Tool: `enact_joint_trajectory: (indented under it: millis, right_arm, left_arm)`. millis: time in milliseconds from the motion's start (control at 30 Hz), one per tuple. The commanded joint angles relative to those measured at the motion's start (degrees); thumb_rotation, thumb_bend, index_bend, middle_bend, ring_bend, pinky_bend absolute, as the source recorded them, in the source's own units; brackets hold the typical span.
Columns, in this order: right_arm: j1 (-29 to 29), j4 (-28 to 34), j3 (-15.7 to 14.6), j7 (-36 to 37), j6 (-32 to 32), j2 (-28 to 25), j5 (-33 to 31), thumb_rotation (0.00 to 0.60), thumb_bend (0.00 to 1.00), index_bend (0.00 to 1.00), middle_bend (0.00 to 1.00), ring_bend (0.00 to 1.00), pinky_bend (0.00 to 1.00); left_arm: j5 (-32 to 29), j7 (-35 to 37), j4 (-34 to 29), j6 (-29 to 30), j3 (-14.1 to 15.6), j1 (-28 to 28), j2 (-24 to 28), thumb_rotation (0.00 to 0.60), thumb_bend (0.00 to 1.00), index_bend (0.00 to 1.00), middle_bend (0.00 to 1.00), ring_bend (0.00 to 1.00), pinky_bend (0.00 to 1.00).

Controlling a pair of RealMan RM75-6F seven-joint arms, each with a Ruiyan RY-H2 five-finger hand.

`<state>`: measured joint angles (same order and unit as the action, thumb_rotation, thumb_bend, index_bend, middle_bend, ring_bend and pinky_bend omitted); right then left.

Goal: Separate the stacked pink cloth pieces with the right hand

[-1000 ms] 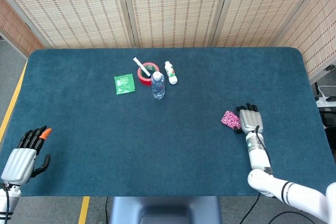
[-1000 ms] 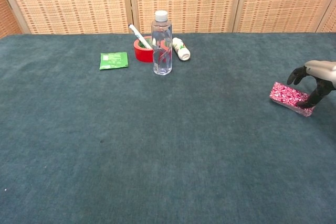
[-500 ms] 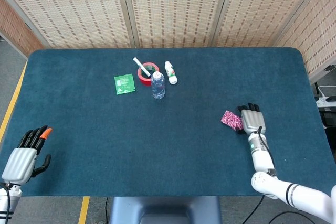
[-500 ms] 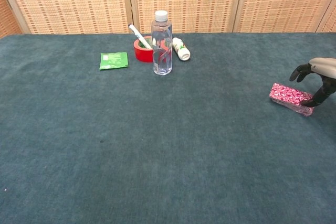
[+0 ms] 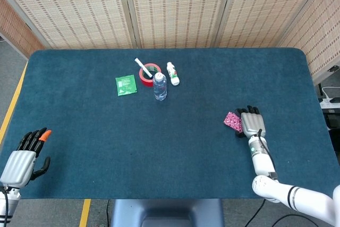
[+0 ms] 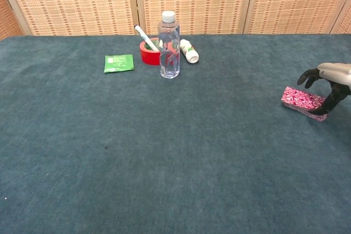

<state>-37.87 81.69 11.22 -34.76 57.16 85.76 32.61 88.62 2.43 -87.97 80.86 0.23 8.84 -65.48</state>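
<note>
The stacked pink cloth pieces (image 5: 232, 121) (image 6: 302, 101) lie flat on the blue table near its right side. My right hand (image 5: 251, 122) (image 6: 327, 83) arches over the stack's right end. One dark finger (image 6: 324, 104) touches that end, while the others hover above the far edge with nothing gripped. Off the table's near-left corner, my left hand (image 5: 25, 159) holds nothing and its fingers are spread; only the head view shows it.
At the table's back centre stand a clear water bottle (image 6: 168, 44), a red tape roll (image 6: 149, 53) with a white pen leaning on it, a small white bottle (image 6: 189, 51) lying down and a green packet (image 6: 119, 62). The table edge (image 5: 313, 94) runs well to the right of the hand.
My right hand has edged slightly leftward over the pink stack after drifting right half a second ago. The stack stays where it was and the left hand is still.
</note>
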Motion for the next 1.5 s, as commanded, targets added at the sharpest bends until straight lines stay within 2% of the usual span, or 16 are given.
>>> enact_joint_trajectory:
  millis: [33, 267, 567, 1033, 1200, 1500]
  right_arm:
    - [-0.51, -0.37, -0.05, -0.57, -0.33, 0.37, -0.99, 0.6, 0.2, 0.18, 0.18, 0.03, 0.0]
    - [-0.95, -0.95, -0.03, -0.56, 0.57, 1.27, -1.28, 0.6, 0.2, 0.19, 0.18, 0.05, 0.0]
    - [-1.19, -1.54, -0.41, -1.35, 1.8, 2.09, -1.2, 0.6, 0.2, 0.25, 0.19, 0.07, 0.0]
    - [-1.53, -2.4, -0.19, -1.44, 1.41, 2.85, -1.67, 0.6, 0.2, 0.24, 0.19, 0.08, 0.0]
    - [-1.5, -2.78, -0.25, -1.52, 1.89, 3.13, -1.4, 0.6, 0.2, 0.3, 0.23, 0.14, 0.0]
    - [-1.36, -2.83, -0.17, -1.58, 2.31, 3.32, -1.27, 0.6, 0.2, 0.35, 0.27, 0.19, 0.0]
  left_arm:
    - [-0.16, 0.04, 0.34, -0.34, -0.1, 0.19, -0.19, 0.6, 0.51, 0.0, 0.0, 0.0, 0.07]
    - [-0.27, -0.14, 0.06, -0.46, -0.17, 0.29, -0.13, 0.6, 0.51, 0.0, 0.0, 0.0, 0.07]
    - [-0.09, -0.12, -0.09, -0.6, -0.01, 0.35, -0.05, 0.6, 0.51, 0.0, 0.0, 0.0, 0.07]
    - [-0.34, -0.09, -0.24, -1.27, -0.06, 0.7, 0.14, 0.6, 0.51, 0.0, 0.0, 0.0, 0.07]
    - [-0.45, -0.21, -0.29, -1.22, 0.02, 0.58, 0.14, 0.6, 0.51, 0.0, 0.0, 0.0, 0.07]
    - [-0.52, -0.05, -0.25, -0.81, -0.11, 0.42, 0.2, 0.6, 0.51, 0.0, 0.0, 0.0, 0.07]
